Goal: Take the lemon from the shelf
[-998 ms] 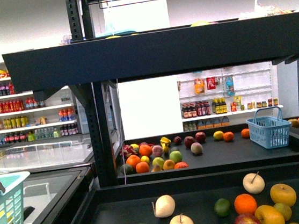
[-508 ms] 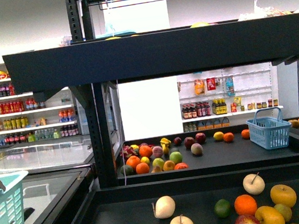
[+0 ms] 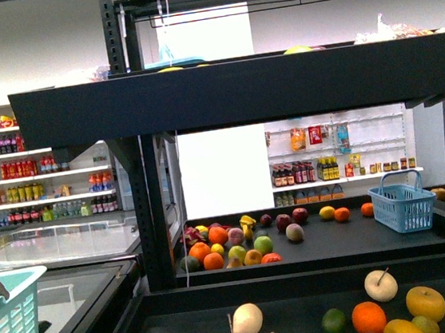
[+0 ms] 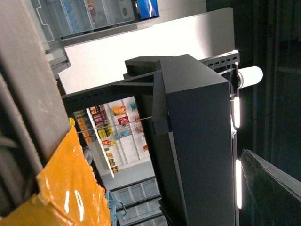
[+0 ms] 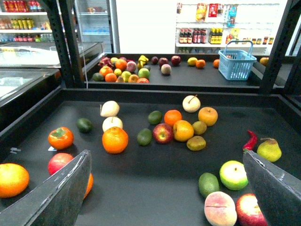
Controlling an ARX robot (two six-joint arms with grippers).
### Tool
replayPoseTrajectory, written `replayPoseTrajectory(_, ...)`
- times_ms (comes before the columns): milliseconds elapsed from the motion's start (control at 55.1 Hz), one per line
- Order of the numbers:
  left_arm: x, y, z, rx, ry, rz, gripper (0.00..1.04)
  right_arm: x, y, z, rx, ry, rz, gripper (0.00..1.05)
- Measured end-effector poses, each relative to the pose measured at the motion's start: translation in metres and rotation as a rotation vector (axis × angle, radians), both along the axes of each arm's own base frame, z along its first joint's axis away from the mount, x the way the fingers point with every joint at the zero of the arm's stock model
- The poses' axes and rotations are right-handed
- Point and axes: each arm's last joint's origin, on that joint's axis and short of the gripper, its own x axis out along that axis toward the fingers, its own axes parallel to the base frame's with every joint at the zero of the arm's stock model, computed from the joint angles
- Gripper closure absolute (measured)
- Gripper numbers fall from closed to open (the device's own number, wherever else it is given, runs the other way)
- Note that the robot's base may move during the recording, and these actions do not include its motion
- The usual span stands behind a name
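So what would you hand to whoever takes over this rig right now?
Left gripper: open, holding nothing, pointed up at the shelf's upper tray from below.
Right gripper: open, holding nothing, above the lower tray, where the loose fruit lies.
Lemon: not picked out. Several yellow fruits lie on the lower tray, such as one at, and another on the far tray. I cannot tell which is the lemon.
Done: nothing grasped.
Left: find the lemon, reach, grip, lift it off the shelf.

Fruit scattered on the shelf (image 5: 141,197) near tray, basket (image 3: 404,207) right on tray behind, store shelving beyond
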Motion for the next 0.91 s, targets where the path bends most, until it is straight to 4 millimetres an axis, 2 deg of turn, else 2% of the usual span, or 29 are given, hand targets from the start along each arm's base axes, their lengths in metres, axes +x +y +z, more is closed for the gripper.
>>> replayPoseTrajectory(181, -0.005, 0.001, 0.003, 0.021, 0.048, 0.011, 0.08, 0.0, 0.0, 0.0, 0.0, 0.0, 0.0, 0.08)
replayPoseTrajectory(599, -0.01, -0.001, -0.008, 0.046, 0.129, 0.017, 0.08, 0.0, 0.0, 0.0, 0.0, 0.0, 0.0, 0.08)
replayPoseTrajectory(907, -0.024, 0.0, 0.009, 0.107, 0.172, 0.034, 0.08, 0.0, 0.0, 0.0, 0.0, 0.0, 0.0, 0.08)
